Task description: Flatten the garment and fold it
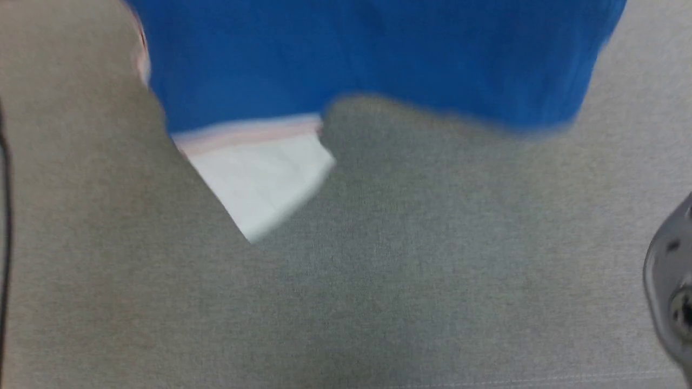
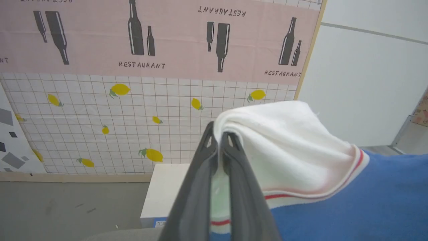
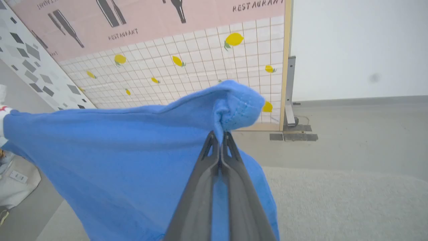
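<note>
- Blue jersey with white sleeves: the garment (image 1: 378, 59) hangs spread across the top of the head view, above the grey tabletop (image 1: 432, 281). Blur hides whether its lower edge touches the surface.
- Left claw (image 2: 219, 137): closed on a bunched fold of the white sleeve (image 2: 287, 147), near the red stripe trim (image 2: 359, 160).
- Right claw (image 3: 219, 135): closed on a stitched blue corner (image 3: 239, 103). The cloth drapes slack between the two holds.
- Handling, as judged: light, soft and limp. It sags and stretches rather than keeping its shape, and a thin pinch may slip.
- Best holds, as judged: seamed edges and corners, such as hems and shoulders, taken well apart so the body pulls flat.
</note>
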